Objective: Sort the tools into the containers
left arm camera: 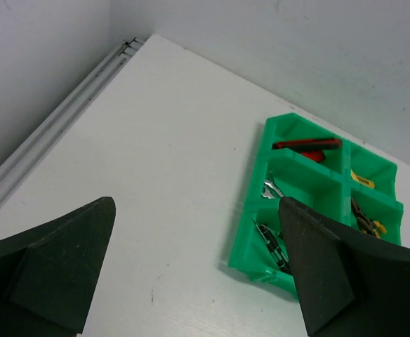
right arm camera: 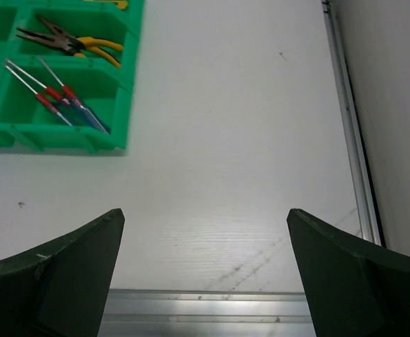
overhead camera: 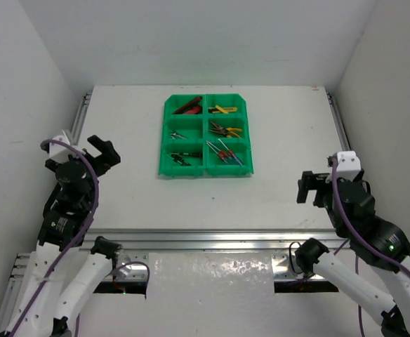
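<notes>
The green six-bin tray [overhead camera: 205,135] stands at the middle back of the table with tools in every bin. Red-and-black tools [overhead camera: 188,107] and a yellow-black knife [overhead camera: 222,109] lie in the far row. Silver wrenches [overhead camera: 176,133] and yellow-handled pliers [overhead camera: 225,130] lie in the middle row. Dark tools [overhead camera: 179,158] and screwdrivers [overhead camera: 225,152] lie in the near row. My left gripper [overhead camera: 101,152] is open and empty at the left, well clear of the tray [left arm camera: 261,261]. My right gripper [overhead camera: 312,188] is open and empty at the right front, away from the tray [right arm camera: 124,112].
White walls close in the table on three sides. A metal rail [overhead camera: 212,240] runs along the front edge, and rails run along the left side [left arm camera: 57,126] and the right side [right arm camera: 349,133]. No loose tools lie on the white tabletop [overhead camera: 275,133].
</notes>
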Tool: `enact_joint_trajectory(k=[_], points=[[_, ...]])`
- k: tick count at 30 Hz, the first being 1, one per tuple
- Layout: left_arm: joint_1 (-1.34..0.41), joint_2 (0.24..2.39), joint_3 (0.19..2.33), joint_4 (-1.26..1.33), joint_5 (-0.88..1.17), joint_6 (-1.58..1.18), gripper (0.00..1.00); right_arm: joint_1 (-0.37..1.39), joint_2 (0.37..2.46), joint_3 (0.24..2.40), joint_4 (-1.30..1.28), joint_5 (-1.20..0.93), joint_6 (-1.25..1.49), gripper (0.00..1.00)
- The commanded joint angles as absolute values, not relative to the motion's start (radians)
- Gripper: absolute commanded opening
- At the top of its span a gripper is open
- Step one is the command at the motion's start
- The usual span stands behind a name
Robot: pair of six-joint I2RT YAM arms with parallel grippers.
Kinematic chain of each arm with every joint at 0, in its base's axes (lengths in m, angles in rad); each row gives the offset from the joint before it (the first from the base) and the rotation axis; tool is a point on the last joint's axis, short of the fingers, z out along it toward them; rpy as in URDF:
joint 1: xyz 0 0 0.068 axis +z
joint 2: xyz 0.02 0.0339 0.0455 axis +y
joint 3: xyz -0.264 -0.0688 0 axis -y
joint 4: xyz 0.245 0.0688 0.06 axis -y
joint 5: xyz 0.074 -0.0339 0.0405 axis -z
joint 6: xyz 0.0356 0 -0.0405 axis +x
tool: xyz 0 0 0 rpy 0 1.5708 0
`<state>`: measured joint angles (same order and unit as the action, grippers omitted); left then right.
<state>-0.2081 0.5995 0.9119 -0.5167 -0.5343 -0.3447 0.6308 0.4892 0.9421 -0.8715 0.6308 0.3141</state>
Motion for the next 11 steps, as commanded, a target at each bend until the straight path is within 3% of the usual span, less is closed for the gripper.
enact_joint_trajectory(k=[1,11], points=[[-0.201,0.537,0.81,-0.451,-0.555,-0.334,1.0,0.634,0.425,0.956,-0.991,0.703,0.36,0.99],[-0.198,0.514,0.744,-0.391,-0.515,-0.299,1.0,0.634,0.446,0.9,-0.956,0.634,0.4,0.99]])
